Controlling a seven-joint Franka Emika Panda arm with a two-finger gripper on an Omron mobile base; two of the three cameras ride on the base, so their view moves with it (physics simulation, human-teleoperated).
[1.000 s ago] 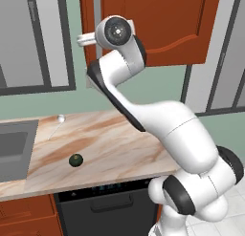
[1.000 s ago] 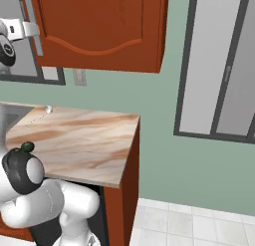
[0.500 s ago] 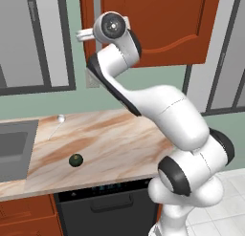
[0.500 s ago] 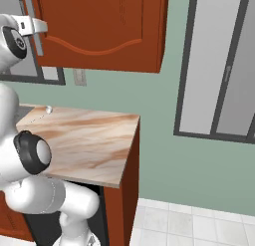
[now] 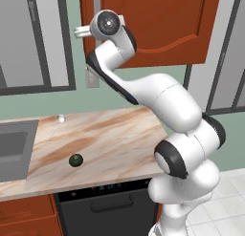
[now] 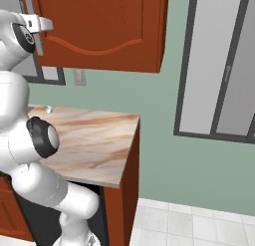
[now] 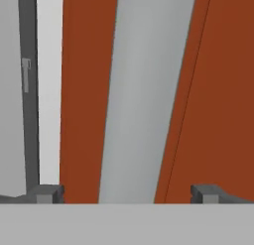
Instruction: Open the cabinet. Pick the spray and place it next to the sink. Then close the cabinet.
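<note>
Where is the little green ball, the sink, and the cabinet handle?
green ball (image 5: 75, 160), left base view, its round top.
sink (image 5: 14, 146), left base view, inside the grey basin.
cabinet handle (image 7: 144, 95), hand view, middle of the grey bar.

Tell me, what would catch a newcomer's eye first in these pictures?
Likely the big white arm, rising from the floor and stretching up to the red-brown cabinet on the wall. Its open fingers stand either side of the cabinet's grey bar handle. Below, a small dark green ball lies alone on the marble counter, near the sink.
</note>
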